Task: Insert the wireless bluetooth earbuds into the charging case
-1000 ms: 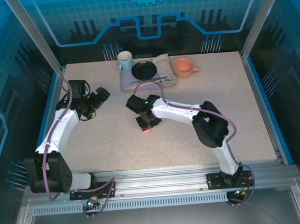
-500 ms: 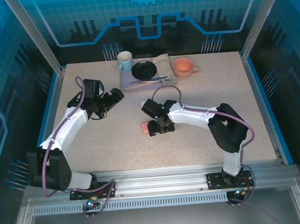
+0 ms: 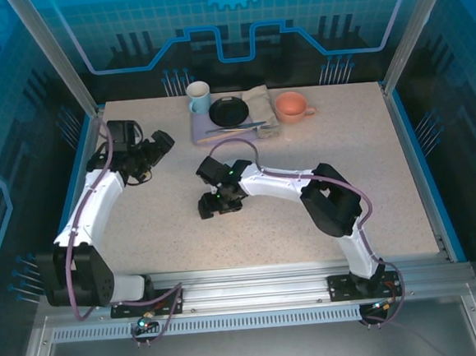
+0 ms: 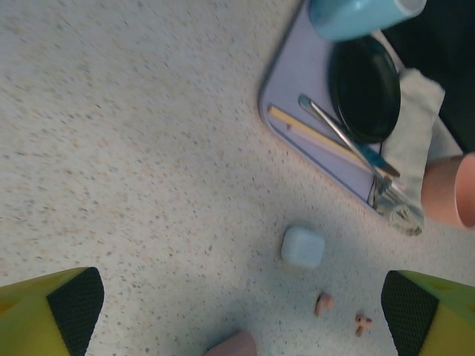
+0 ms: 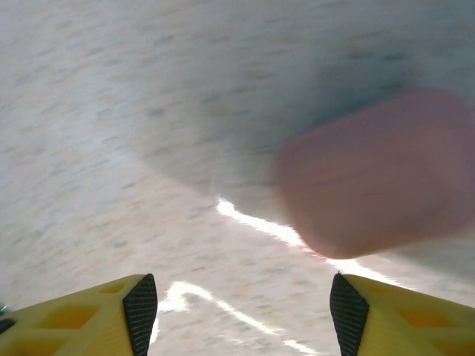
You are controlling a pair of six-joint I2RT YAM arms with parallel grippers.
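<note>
Two pink earbuds (image 4: 323,303) lie on the table (image 4: 111,148), five o'clock of the white case (image 4: 303,246). Left gripper (image 4: 241,308) spread, empty. Right gripper (image 5: 237,304) spread (view blurred), pink case (image 5: 375,174) at one o'clock, untouched.

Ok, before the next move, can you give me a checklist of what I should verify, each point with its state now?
1. Right gripper: fingers apart, nothing between them: ok.
2. Left gripper: fingers apart and empty: ok.
3. Pink case lies ahead of the right fingers with its lid open: cannot tell, the view is blurred.
4. White case has its lid open to receive earbuds: not ok, it looks shut.
5. Pink earbuds lie loose on the table, free to grasp: ok.
</note>
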